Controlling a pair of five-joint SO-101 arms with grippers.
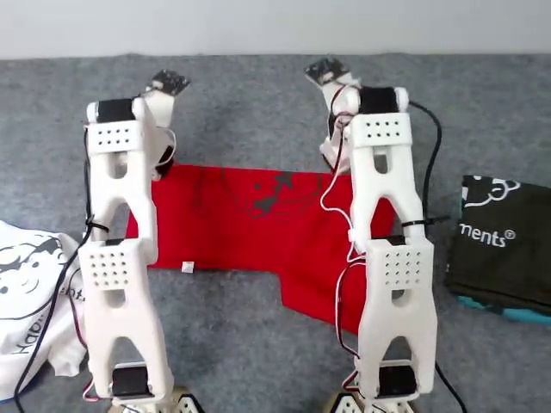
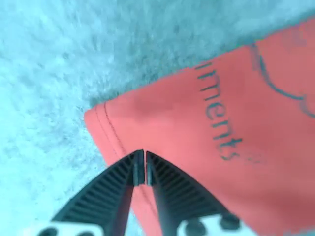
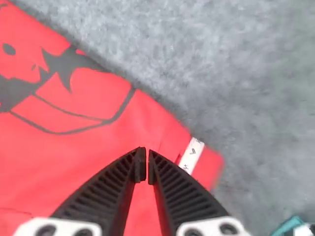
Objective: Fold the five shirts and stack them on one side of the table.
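Observation:
A red shirt (image 1: 250,224) with a dark print lies spread in the middle of the grey table. Both arms stretch out to its far edge. My left gripper (image 2: 144,169) is above the fabric close to the shirt's far left corner (image 2: 98,118), fingers pressed together with no cloth between them. My right gripper (image 3: 143,167) is shut the same way near the far right corner, beside a small white label (image 3: 191,153). A folded dark shirt (image 1: 504,249) rests on a teal one (image 1: 508,308) at the right. A crumpled white shirt (image 1: 30,292) lies at the near left.
Grey carpet-like cloth (image 1: 258,95) covers the table, with bare room beyond the red shirt's far edge. The two arm bases stand at the near edge. A small white tag (image 1: 188,267) shows at the red shirt's near hem.

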